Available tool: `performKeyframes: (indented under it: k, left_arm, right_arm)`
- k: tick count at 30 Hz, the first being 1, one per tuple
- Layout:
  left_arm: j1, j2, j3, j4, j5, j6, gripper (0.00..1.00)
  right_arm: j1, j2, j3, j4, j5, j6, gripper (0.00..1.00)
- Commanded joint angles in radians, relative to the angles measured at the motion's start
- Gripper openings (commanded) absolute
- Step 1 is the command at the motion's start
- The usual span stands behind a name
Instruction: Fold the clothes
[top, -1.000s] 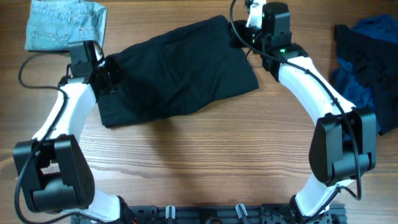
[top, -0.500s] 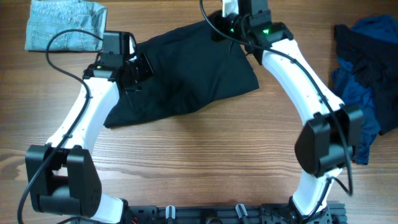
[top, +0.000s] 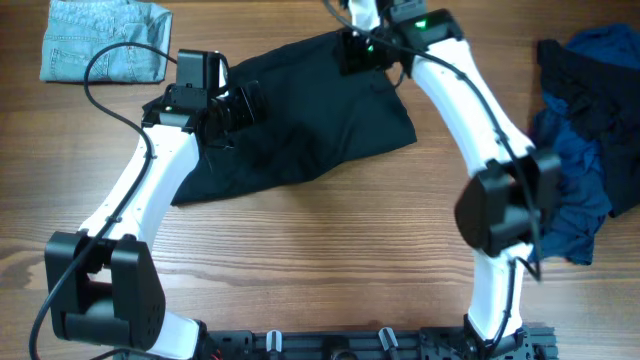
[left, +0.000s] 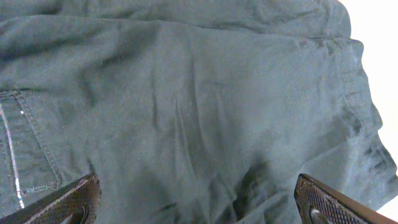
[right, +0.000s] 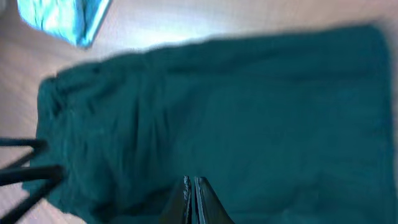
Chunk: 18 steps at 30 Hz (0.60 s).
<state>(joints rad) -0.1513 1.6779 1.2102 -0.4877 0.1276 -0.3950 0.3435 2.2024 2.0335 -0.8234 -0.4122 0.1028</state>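
Note:
The black shorts (top: 310, 130) lie folded into a slanted strip on the far middle of the table. My left gripper (top: 248, 100) hovers over their left part. In the left wrist view its fingers (left: 74, 199) stand far apart at the bottom corners, open, with wrinkled black cloth (left: 205, 106) and a seam beneath and nothing between them. My right gripper (top: 352, 52) is at the shorts' far edge. The right wrist view shows its jaws (right: 193, 186) shut above the dark cloth (right: 249, 106), with no fabric visibly pinched.
A folded light-blue denim garment (top: 105, 38) lies at the far left corner, also seen in the right wrist view (right: 59, 18). A heap of royal-blue and navy garments (top: 585, 110) sits at the right edge. Wooden table (top: 320, 260) stretches in front of the shorts.
My left gripper moved right over the shorts and opened wide. My right gripper slid left along the shorts' far edge, still shut.

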Motion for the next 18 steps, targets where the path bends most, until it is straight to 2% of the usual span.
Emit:
performKeyframes:
  k: [1, 2, 7, 11, 18]
  left_arm:
    - [-0.009, -0.008, 0.0, 0.0, -0.014, 0.022, 0.76]
    - [-0.009, -0.005, 0.0, 0.0, -0.014, 0.022, 0.65]
    - [-0.009, 0.051, 0.0, 0.001, -0.017, 0.021, 0.35]
    - [-0.009, 0.091, 0.0, -0.012, -0.017, -0.012, 0.27]
    - [-0.009, 0.117, 0.0, -0.076, -0.062, -0.098, 0.1]
  right_arm:
    - [-0.002, 0.085, 0.002, 0.011, -0.081, -0.024, 0.04]
    - [-0.002, 0.095, 0.002, 0.018, -0.069, -0.025, 0.04]
    - [-0.003, 0.108, -0.005, 0.023, 0.08, -0.044, 0.04]
    - [-0.003, 0.113, -0.01, 0.008, 0.192, -0.049, 0.04]
    - [-0.003, 0.141, -0.033, 0.008, 0.196, -0.05, 0.04]
